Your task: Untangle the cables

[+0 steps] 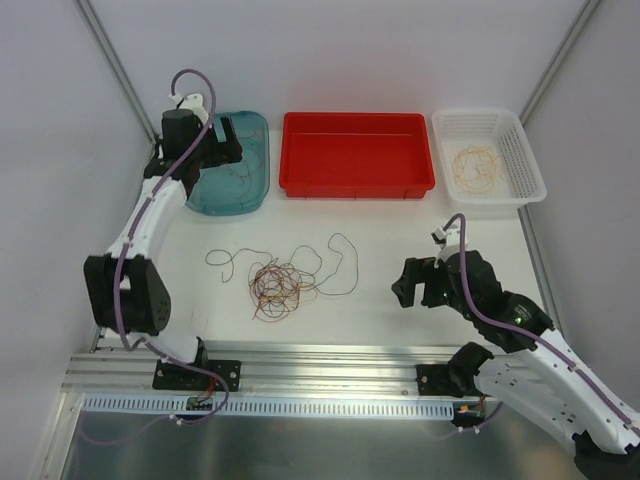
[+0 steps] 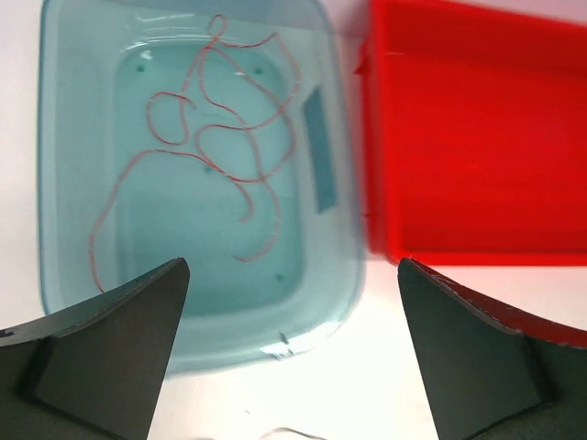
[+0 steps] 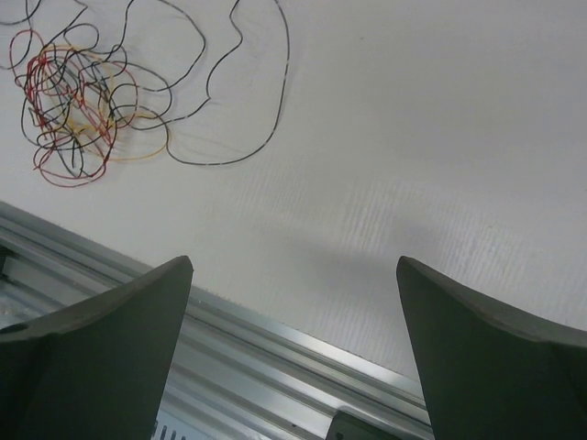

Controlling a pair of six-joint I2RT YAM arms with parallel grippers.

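Teal plastic bin (image 1: 250, 200), just left of the red tray (image 1: 355, 150): one orange-red cable (image 2: 229, 128) lies loose and curly on its floor, alone, so this bin reads as the drop spot for that colour. Left jaws hang over the bin, beside the red tray's left wall, spread wide, nothing between them. The left wrist view looks straight down past both fingers onto the cable, with no strand touching either. Judgement: a drop-off pose, jaws clear of the load.

The rest of the cables (image 1: 278, 287) sit on the white worktop (image 1: 400, 230), on the near side of the red tray, below its left half. Yellow, orange-red and dark strands are knotted together. A dark cable (image 1: 338, 262) loops out toward the tray's middle. Not yet sorted, so the task is partway at best.

Red tray: no strand visible in it. Likely kept for the dark colour, but that is a guess.

Right jaws: near-right of the red tray, high over bare worktop, wide apart, holding nothing. The right wrist view has the clump (image 3: 73, 110) in its top left corner, well apart from the fingers. Probably waiting out of the left arm's way, or lined up to reach in.

White mesh basket (image 1: 520, 160), just right of the red tray: a yellow cable (image 1: 474, 166) is curled inside, by itself.
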